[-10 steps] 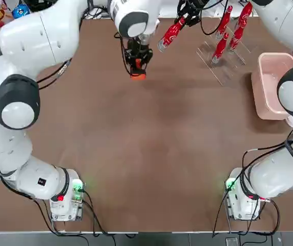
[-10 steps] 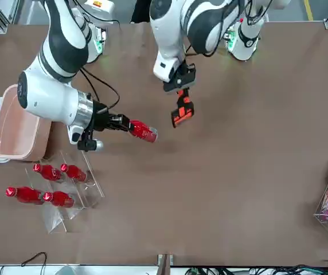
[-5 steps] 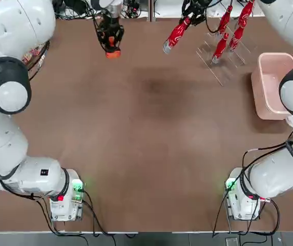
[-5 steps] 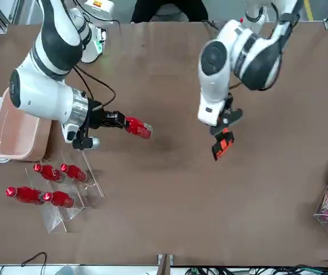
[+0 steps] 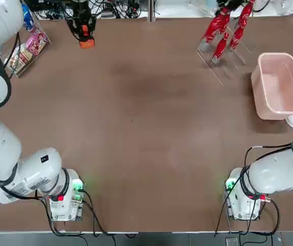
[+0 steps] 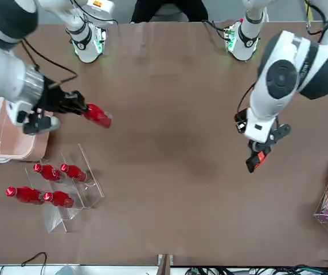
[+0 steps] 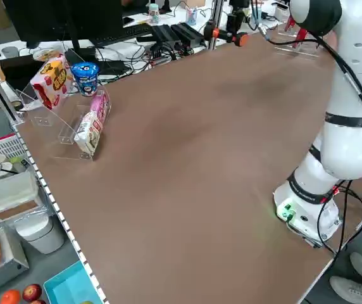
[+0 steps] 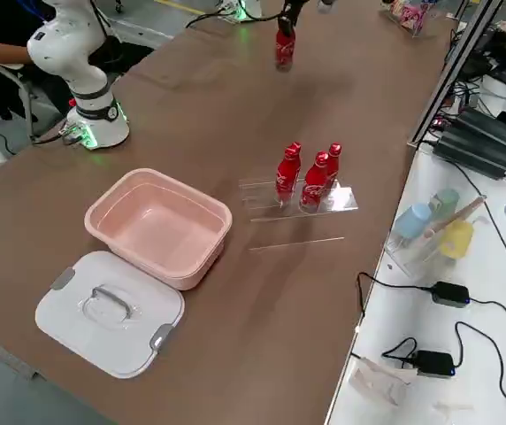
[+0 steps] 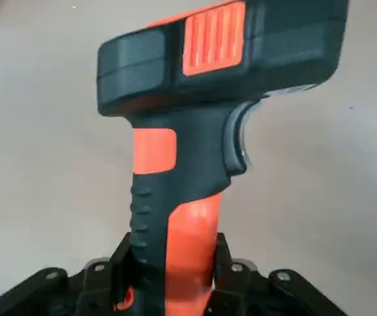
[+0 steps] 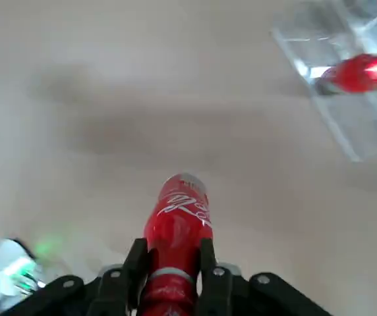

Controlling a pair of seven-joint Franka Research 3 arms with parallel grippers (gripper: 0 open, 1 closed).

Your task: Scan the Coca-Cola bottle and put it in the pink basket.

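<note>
Coca-Cola bottle (image 10: 178, 217), slim, red, with white script lettering; gripped around the neck by the right gripper (image 10: 177, 247), shut on it, above the brown tabletop (image 6: 170, 200) and out of the pink basket (image 8: 160, 226), a pale translucent plastic tub; tilt perhaps slight, hard to judge; black-and-orange handheld scanner (image 9: 198, 148) clamped by its handle in the closed left gripper (image 9: 175, 247), over the table's left part; four similar red bottles (image 6: 58, 199) in a clear rack (image 6: 54, 217); flat white lid (image 8: 85, 332) beside the basket.
</note>
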